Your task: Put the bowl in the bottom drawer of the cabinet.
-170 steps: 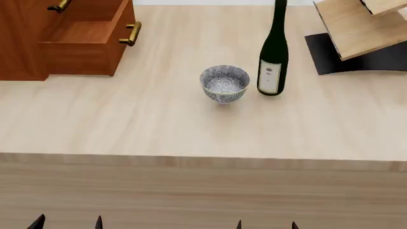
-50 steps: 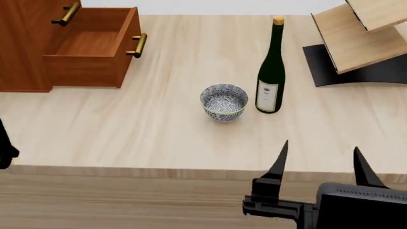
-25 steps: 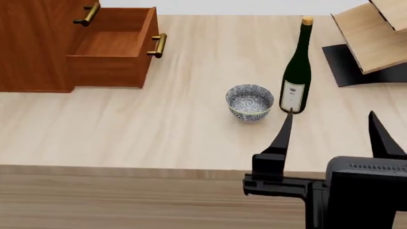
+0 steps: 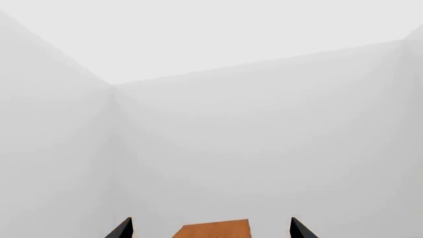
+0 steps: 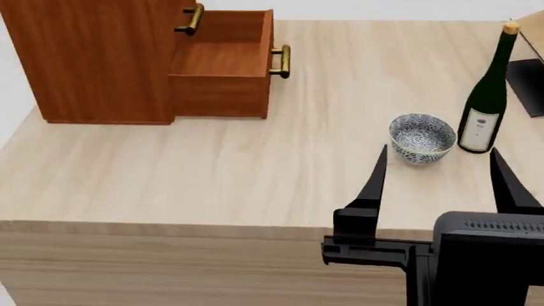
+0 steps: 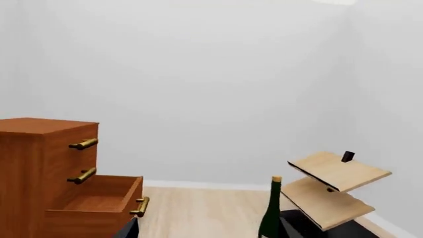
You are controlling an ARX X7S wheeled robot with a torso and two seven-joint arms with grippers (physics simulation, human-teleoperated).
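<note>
Reaching step: the right gripper [image 5: 437,171], fingers spread and empty, hovers short of the bowl [image 5: 422,137]; next it must cross the wide gap to the bowl; the bottom drawer [image 5: 223,71] stands open

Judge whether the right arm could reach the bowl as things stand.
Probably yes: the right gripper is open, still in front of the table's near edge, far back from the bowl. The bottle stands close beside it.
</note>
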